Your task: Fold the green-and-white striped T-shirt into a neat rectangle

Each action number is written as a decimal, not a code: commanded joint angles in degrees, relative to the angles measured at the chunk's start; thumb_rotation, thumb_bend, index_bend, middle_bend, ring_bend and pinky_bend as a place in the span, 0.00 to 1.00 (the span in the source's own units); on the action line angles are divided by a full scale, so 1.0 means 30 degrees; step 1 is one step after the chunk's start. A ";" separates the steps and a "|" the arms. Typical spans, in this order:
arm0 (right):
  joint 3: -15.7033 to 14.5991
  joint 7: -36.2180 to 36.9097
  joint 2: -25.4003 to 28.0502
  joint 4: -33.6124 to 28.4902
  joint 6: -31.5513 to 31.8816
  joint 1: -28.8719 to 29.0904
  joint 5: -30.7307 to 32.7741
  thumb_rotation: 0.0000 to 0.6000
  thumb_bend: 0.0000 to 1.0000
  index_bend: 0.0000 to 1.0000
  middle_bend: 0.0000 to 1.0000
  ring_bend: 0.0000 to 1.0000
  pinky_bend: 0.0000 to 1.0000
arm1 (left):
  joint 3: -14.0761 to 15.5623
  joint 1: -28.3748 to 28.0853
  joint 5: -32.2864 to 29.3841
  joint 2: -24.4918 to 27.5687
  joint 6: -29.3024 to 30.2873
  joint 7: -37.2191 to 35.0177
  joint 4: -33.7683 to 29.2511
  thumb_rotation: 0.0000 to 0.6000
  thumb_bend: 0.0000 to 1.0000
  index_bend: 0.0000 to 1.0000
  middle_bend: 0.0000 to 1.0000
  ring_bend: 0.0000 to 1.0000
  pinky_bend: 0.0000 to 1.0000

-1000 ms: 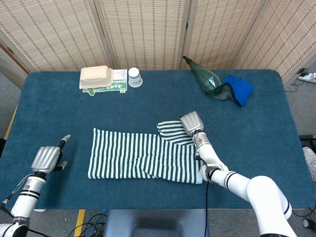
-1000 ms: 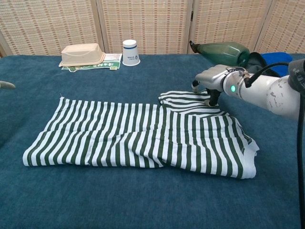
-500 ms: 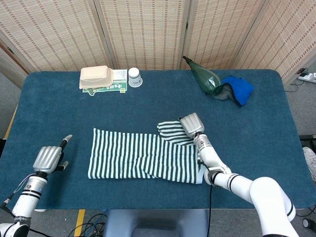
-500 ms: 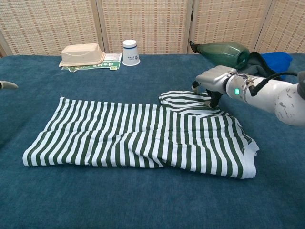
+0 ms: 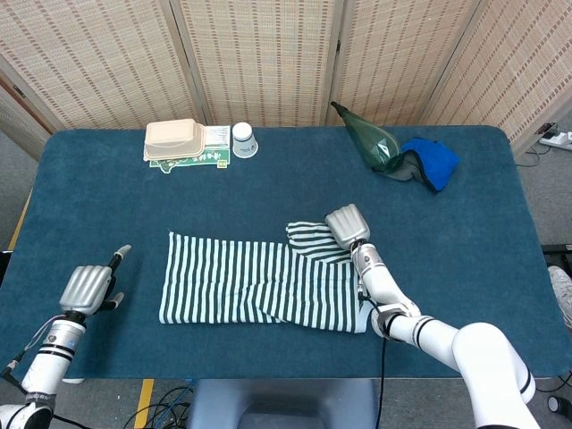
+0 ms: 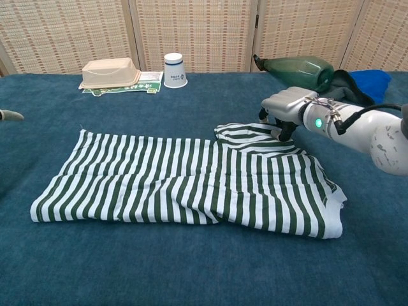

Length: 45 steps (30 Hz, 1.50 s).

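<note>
The green-and-white striped T-shirt (image 5: 259,281) (image 6: 191,182) lies flat across the middle of the blue table, folded into a long band. One sleeve (image 5: 308,237) (image 6: 245,135) sticks out at its far right corner. My right hand (image 5: 347,223) (image 6: 288,107) hovers over that sleeve's right end, fingers pointing down and pinching the cloth, which is lifted slightly. My left hand (image 5: 87,288) rests near the table's front left, well apart from the shirt and holding nothing. Only one of its fingertips (image 6: 6,115) shows in the chest view.
At the back of the table stand a beige lidded box (image 5: 172,138) on a green packet and a white paper cup (image 5: 243,138). At the back right lie a dark green bottle (image 5: 371,138) and a blue cloth (image 5: 431,159).
My right hand has shifted slightly to the right and the sleeve's edge has come along with it. The left hand has barely moved.
</note>
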 commanded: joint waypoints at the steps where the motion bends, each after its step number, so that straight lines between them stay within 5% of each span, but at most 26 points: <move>1: -0.0013 0.0230 0.0002 -0.0027 0.0072 -0.0121 -0.0277 1.00 0.55 0.69 0.96 1.00 1.00 | -0.0012 -0.0006 -0.0023 -0.0020 -0.0029 0.0004 0.0002 1.00 0.32 0.00 0.87 0.81 0.96; 18: -0.0153 0.2129 0.0784 -0.1473 0.2453 -0.1054 -0.3407 1.00 0.55 0.70 0.96 1.00 1.00 | -0.0061 0.0028 0.0004 0.0127 0.0001 0.0021 -0.0093 1.00 0.32 0.00 0.87 0.81 0.96; 33: -0.3318 0.0333 0.2969 -0.3732 0.7596 -0.2681 -1.0152 1.00 0.55 0.70 0.97 1.00 1.00 | 0.0018 -0.0024 0.0009 0.0310 -0.0167 0.0308 -0.0468 1.00 0.32 0.00 0.87 0.81 0.96; 45: -0.5079 0.0529 0.4058 -0.4021 0.9206 -0.3523 -1.3928 1.00 0.55 0.71 0.98 1.00 1.00 | 0.0122 -0.0025 0.0017 0.0466 -0.0197 0.0616 -0.0839 1.00 0.32 0.00 0.87 0.81 0.96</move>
